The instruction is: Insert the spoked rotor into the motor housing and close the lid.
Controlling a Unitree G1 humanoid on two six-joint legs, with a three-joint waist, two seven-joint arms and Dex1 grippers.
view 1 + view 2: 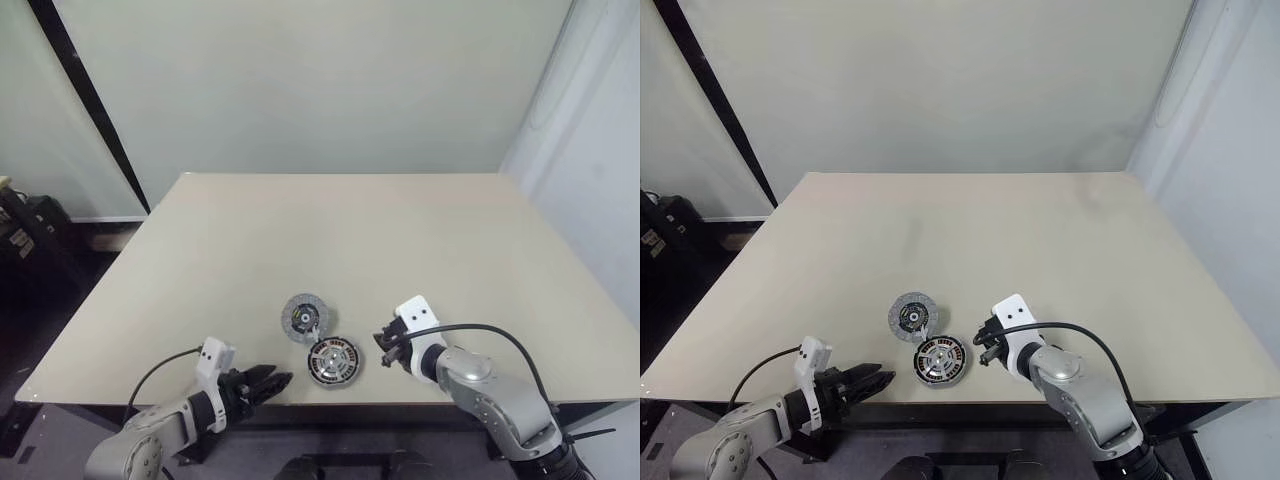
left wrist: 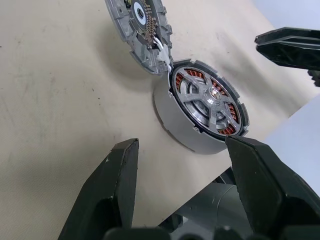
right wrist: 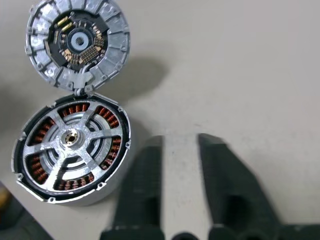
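Note:
The motor housing (image 2: 172,122) stands near the table's front edge, copper coils ringing its inside. Seated in it is the spoked rotor (image 3: 70,142), silvery, its spokes running to a central hub. The lid (image 1: 305,318) lies swung open just behind the housing, inner face showing, joined to it at the rim by a small white piece. My left gripper (image 1: 268,382) is open at the table's edge, left of the housing and pointing at it. My right gripper (image 1: 387,347) hovers just right of the housing; in the right wrist view its fingers (image 3: 145,190) stand a narrow gap apart with nothing between.
The housing sits close to the table's front edge (image 1: 300,403). Bare tabletop (image 1: 350,240) stretches behind and to both sides. Dark equipment (image 1: 25,235) stands on the floor off the table's left side.

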